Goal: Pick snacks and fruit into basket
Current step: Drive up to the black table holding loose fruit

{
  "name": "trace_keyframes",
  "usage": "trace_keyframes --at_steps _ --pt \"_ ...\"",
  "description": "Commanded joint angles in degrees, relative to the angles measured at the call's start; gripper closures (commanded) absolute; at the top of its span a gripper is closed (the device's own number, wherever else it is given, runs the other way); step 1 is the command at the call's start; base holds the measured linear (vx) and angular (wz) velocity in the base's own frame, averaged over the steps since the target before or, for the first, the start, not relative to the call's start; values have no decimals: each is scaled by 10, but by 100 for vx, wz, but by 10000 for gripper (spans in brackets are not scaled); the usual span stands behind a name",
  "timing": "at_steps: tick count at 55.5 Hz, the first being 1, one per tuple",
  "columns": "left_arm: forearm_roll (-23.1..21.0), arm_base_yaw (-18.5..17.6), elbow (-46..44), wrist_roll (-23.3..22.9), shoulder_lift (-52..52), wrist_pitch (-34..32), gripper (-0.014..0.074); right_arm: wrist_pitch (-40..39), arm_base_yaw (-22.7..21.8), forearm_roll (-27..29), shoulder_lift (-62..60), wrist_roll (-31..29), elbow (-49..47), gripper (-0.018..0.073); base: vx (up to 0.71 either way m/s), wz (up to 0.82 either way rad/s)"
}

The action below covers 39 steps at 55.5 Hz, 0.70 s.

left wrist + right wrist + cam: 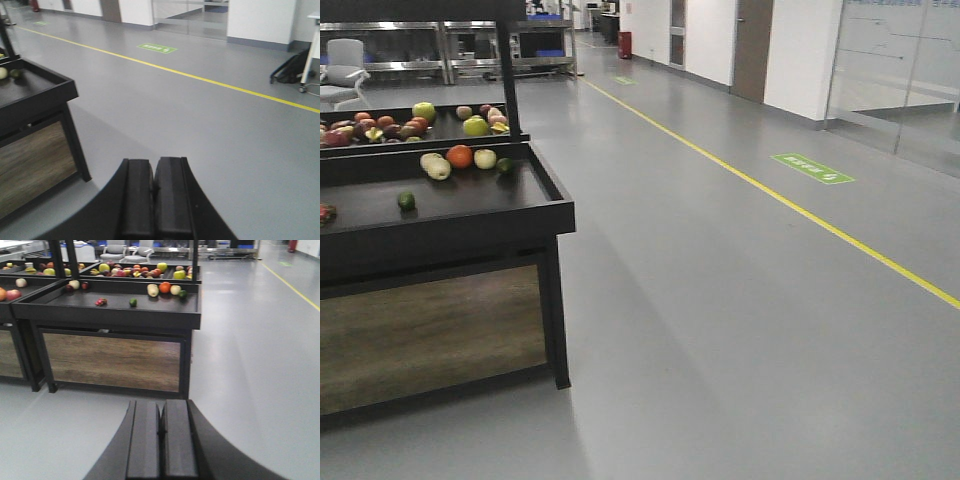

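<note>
A black fruit stand [550, 195] with wood panels stands at the left of the front view. Its near tray holds an orange [459, 156], pale fruits [437, 166] and a small green fruit [407, 201]. The back tray holds several apples and mixed fruit [475, 126]. The stand also shows in the right wrist view [150, 315], with the orange [164, 287] on it. No basket or snacks are in view. My left gripper [153, 165] is shut and empty over bare floor. My right gripper [161, 407] is shut and empty, well short of the stand.
Grey floor with a yellow line [790, 205] and a green floor sign [811, 167] runs to the right. Office chairs [125, 251] and metal racks stand behind the stand. A black bag [292, 67] leans by a wheeled leg at far right in the left wrist view.
</note>
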Motion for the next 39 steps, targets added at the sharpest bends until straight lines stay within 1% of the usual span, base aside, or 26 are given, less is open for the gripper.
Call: trace_keyframes --at_steps 1,39 --pt "-1 1 -16 -4 8 -46 596 -45 0 -17 6 -1 -16 566 14 41" --pt "-1 1 -16 -4 8 -46 596 -45 0 -17 6 -1 -16 566 19 44"
